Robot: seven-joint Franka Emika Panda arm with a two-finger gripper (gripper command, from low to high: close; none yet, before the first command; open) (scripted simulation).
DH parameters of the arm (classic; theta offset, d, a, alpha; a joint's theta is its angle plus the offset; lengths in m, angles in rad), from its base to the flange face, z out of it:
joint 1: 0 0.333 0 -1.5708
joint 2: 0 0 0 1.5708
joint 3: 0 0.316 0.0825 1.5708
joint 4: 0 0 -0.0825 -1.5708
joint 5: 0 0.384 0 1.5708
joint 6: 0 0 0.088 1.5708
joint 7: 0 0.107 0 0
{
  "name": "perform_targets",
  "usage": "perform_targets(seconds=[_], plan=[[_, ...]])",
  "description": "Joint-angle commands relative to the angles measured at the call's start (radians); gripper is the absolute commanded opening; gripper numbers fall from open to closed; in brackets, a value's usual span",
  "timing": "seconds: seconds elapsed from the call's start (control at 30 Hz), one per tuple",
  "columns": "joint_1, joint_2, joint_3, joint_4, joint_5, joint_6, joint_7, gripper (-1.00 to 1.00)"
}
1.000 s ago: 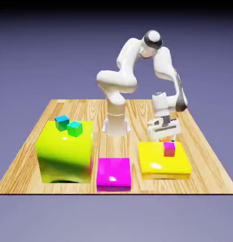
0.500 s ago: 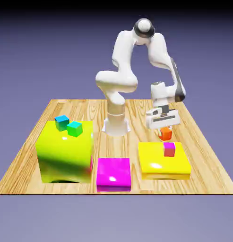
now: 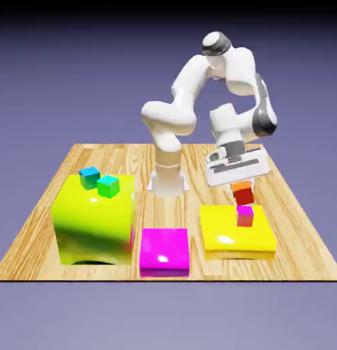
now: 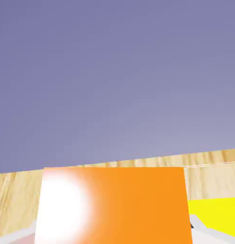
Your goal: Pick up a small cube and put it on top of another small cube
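I see a wood table [image 3: 55,205] with the claw [image 3: 242,183] up in the air over it.

My claw is shut tight on the orange cube [image 3: 243,192] and holds it off the table. Right under the claw, a bit nearer the camera, the pink cube [image 3: 245,215] sits on a flat yellow block [image 3: 229,236]. In the hand view the orange cube [image 4: 114,205] fills the bottom, with a bit of yellow beside it. Far off on the exterior view's left stands a big yellow block [image 3: 92,222].
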Motion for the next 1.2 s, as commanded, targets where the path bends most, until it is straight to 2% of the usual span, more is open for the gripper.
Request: perform_targets(seconds=[0.0, 0.67, 0.8, 1.07, 1.1, 1.17], plan=[[-0.036, -0.026, -0.022, 0.005, -0.022, -0.034, 0.012, -1.00], [-0.761, -0.555, -0.454, 0.109, -0.431, -0.723, 0.237, -1.00], [-0.906, -0.646, -0.396, 0.080, -0.458, -0.821, 0.234, -1.00], [-0.935, -0.674, -0.199, 0.031, -0.290, -0.744, 0.209, -1.00], [-0.935, -0.674, -0.199, 0.031, -0.290, -0.744, 0.209, 1.00], [-0.934, -0.671, -0.235, 0.040, -0.323, -0.761, 0.214, 1.00]])
